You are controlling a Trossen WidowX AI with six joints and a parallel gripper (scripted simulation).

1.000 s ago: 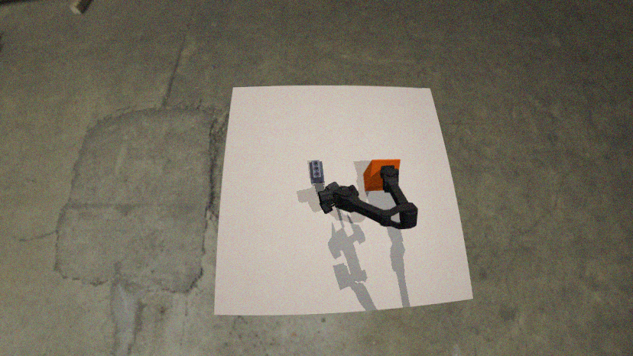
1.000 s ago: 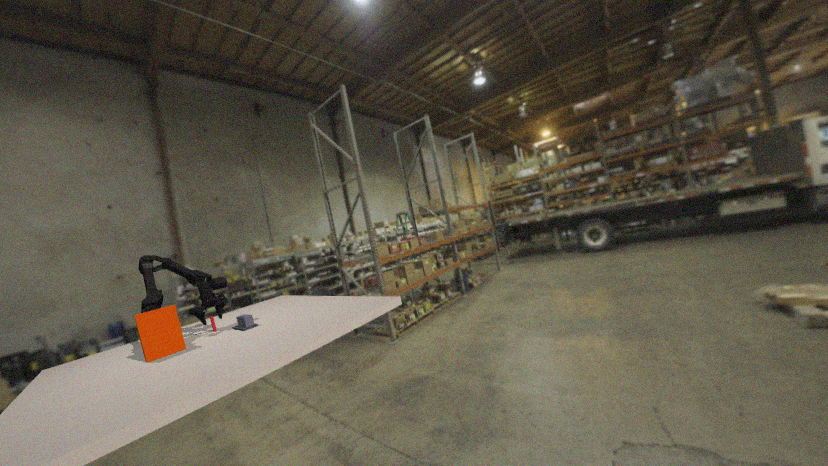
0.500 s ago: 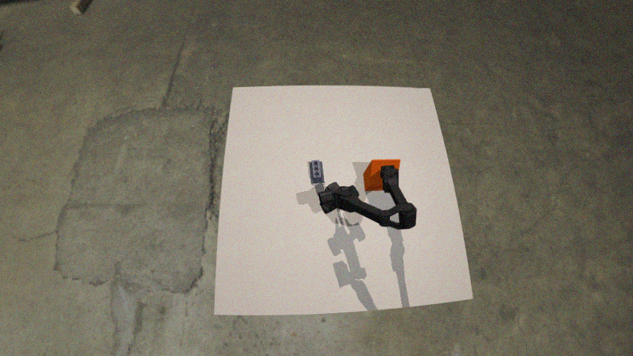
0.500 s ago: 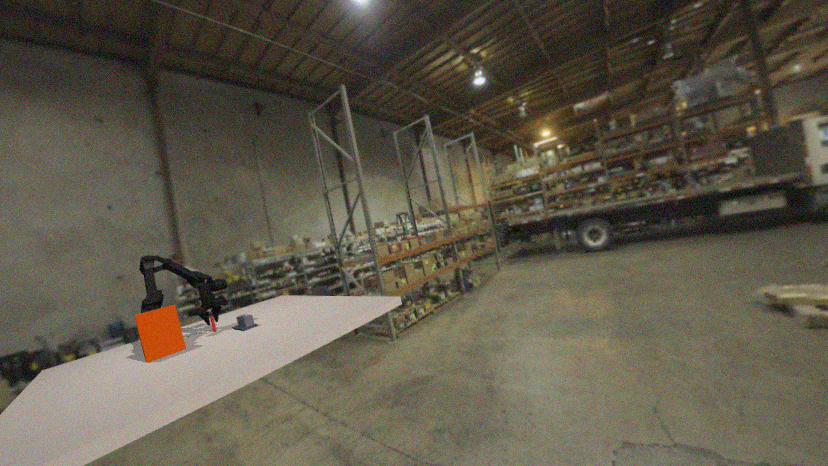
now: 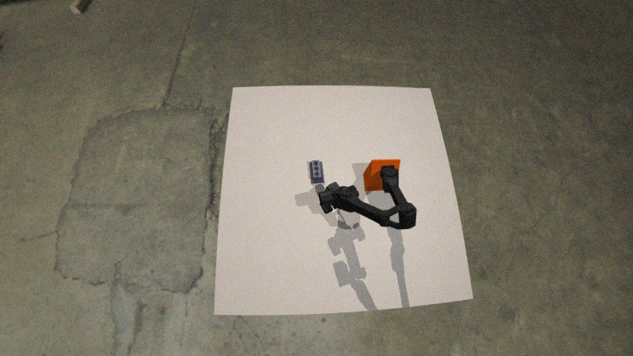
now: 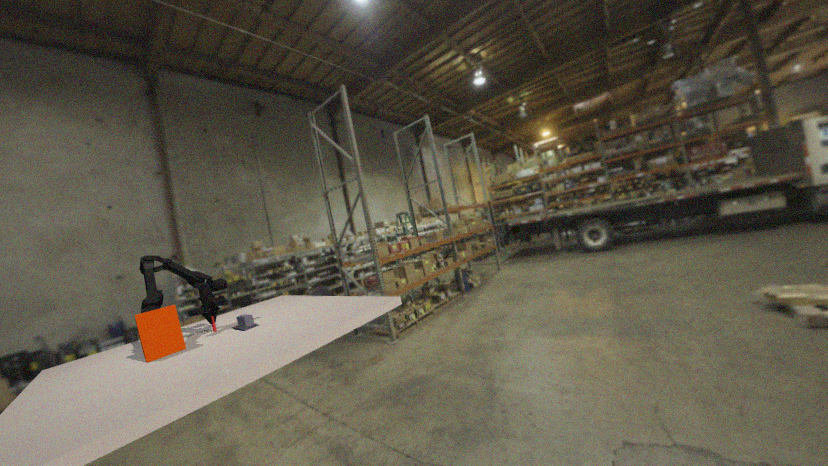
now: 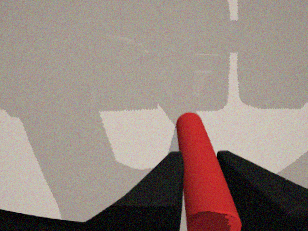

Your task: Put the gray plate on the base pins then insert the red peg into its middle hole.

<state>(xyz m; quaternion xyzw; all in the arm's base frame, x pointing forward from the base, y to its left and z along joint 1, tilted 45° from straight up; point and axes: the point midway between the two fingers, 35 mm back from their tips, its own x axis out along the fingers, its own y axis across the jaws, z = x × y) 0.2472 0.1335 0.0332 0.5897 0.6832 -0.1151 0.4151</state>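
Note:
My gripper point(image 6: 213, 318) point(image 7: 198, 162) is shut on the red peg point(image 6: 214, 326) point(image 7: 202, 174). The peg is upright between the fingers, its lower end at or close to the table top. The gray plate point(image 5: 316, 171) point(image 6: 245, 319) is on the dark base point(image 5: 316, 180) point(image 6: 245, 328), with its three holes in a row facing up in the top view. It looks level, but the views are too small to tell whether it is fully seated. The holes look empty. The gripper is beside the base, on the arm's side. The fingers are hidden in the top view.
An orange block point(image 5: 373, 179) point(image 6: 160, 334) stands on the white table point(image 5: 265, 132) point(image 6: 301, 318), close by the arm's foot. The arm point(image 5: 367, 209) point(image 6: 179, 270) bends around from there. Its shadows fall across the table.

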